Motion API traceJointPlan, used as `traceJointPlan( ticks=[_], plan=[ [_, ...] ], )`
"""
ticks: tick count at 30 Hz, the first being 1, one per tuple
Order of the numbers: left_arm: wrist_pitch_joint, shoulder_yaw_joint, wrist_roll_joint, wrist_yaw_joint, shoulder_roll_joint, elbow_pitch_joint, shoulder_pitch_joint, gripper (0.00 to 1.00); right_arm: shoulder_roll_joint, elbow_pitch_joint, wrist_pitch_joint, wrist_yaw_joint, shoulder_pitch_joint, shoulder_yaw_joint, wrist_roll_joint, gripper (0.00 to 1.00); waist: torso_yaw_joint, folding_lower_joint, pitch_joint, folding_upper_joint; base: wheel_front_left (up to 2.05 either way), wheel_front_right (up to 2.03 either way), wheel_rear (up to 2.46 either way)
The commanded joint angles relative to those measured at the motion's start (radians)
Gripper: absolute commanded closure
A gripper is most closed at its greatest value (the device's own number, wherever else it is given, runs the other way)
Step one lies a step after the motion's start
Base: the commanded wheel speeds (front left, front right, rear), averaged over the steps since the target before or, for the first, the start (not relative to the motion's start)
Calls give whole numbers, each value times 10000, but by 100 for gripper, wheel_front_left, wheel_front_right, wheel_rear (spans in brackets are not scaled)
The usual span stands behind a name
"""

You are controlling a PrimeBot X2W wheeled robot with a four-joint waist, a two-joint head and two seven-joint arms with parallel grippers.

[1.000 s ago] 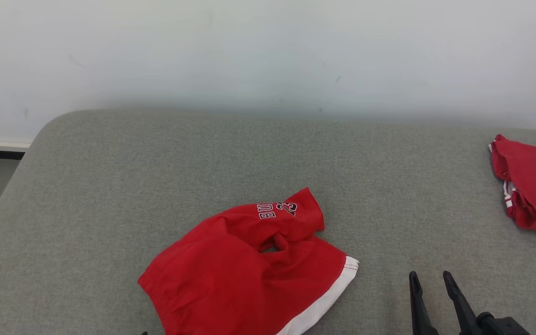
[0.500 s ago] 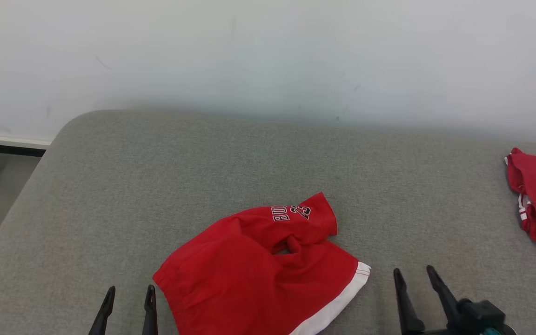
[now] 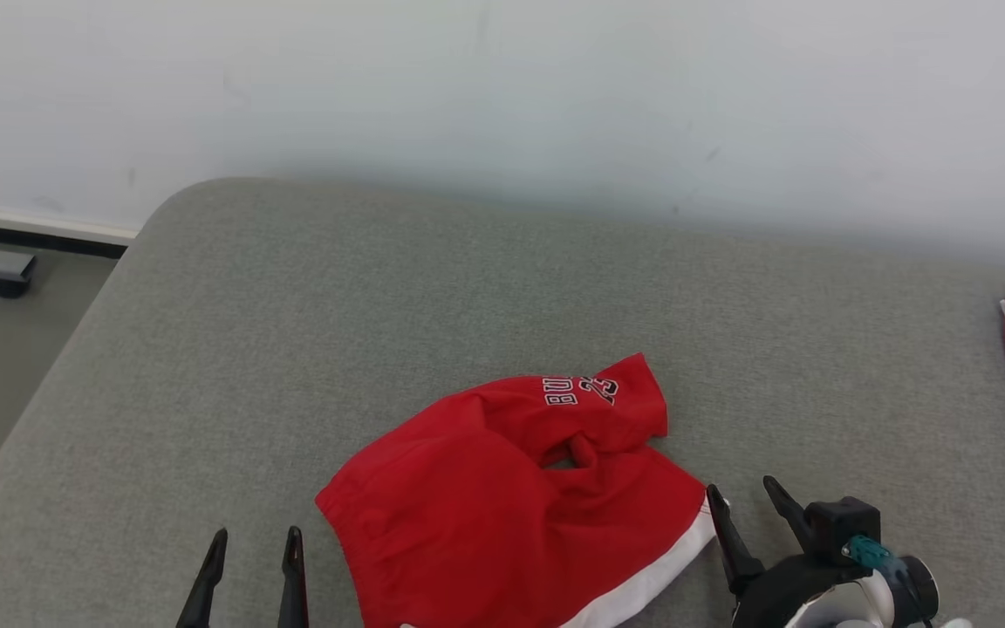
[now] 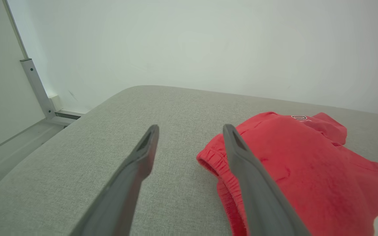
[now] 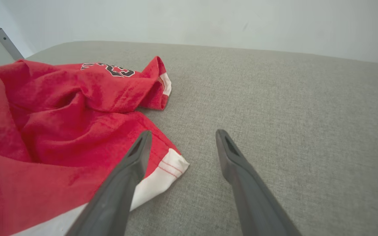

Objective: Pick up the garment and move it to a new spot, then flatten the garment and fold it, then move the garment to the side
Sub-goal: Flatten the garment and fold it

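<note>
"Garment (image 3: 502,488), relative to your end effectors?"
"It's crumpled on the grey surface (image 3: 468,288) between them: waistband (image 4: 208,160) just beside your left end effector (image 3: 256,534), white hem (image 5: 162,170) by your right end effector (image 3: 740,487). Both have fingers apart and empty, likely bracketing it to lift."
"Long axis?"
"Left to right, waistband to hem. The printed leg (image 3: 598,401) is folded away from you."

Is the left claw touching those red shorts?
Apart. The head view shows a strip of the grey surface between the open left gripper and the nearest edge of the red shorts.
</note>
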Motion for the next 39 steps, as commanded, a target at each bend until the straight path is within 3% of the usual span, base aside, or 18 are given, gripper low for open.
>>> traceJointPlan(
  ticks=[1, 4, 5, 6, 7, 8, 17, 26, 34, 35, 36, 37, 39],
  plan=[
    [-43, 29, 79, -71, -67, 43, -122, 0, -46, 296, -51, -29, -188, 75, 96, 0, 169, 0, 116, 0, 0, 0, 0],
    [-44, 106, 178, -170, -190, 145, -154, 0, -78, 1112, -107, -29, -548, 304, 231, 0, 280, 0, 138, 0, 0, 0, 0],
    [-44, 143, 206, -214, -219, 169, -153, 0, -93, 1345, -124, -29, -650, 358, 300, 10, 298, 0, 138, 0, 0, 0, 0],
    [-44, 183, 230, -241, -248, 181, -149, 0, -95, 1545, -133, -29, -731, 435, 379, 42, 310, 0, 136, 0, 0, 0, 0],
    [-44, 215, 255, -246, -284, 197, -141, 0, -91, 1730, -159, -29, -801, 517, 449, 60, 311, 0, 133, 0, 0, 0, 0],
    [-44, 255, 275, -279, -311, 213, -121, 0, -93, 1882, -191, -29, -860, 588, 509, 100, 297, 0, 127, 0, 0, 0, 0],
    [-38, 535, 467, -491, -574, 349, 142, 0, -588, 2201, -502, -29, -1097, 569, 1149, 100, -327, 0, -34, 0, 0, 0, 0],
    [-38, 709, 562, -681, -885, 483, 191, 0, -1486, 1127, -566, -29, 22, -182, 1333, 100, -1174, 0, -34, 0, 0, 0, 0],
    [-39, 845, 707, -850, -1038, 555, 123, 0, -1642, 116, -562, -29, 1126, -1167, 1209, 100, -1532, 0, 17, 0, 0, 0, 0],
    [-39, 864, 733, -858, -1056, 567, 119, 0, -1585, -93, -561, -29, 1211, -1229, 1182, 70, -1574, 0, 27, 0, 0, 0, 0],
    [-39, 880, 756, -892, -1073, 582, 103, 0, -1526, -289, -561, -29, 1317, -1266, 1181, 24, -1598, 0, 32, 0, 0, 0, 0],
    [-39, 897, 778, -921, -1085, 599, 81, 0, -1491, -489, -563, -29, 1406, -1319, 1118, 0, -1619, 0, 33, 0, 0, 0, 0],
    [-39, 908, 813, -940, -1122, 628, 48, 0, -1490, -925, -563, -29, 1524, -1441, 941, 0, -1642, 0, 15, 0, 0, 0, 0]
  ],
)
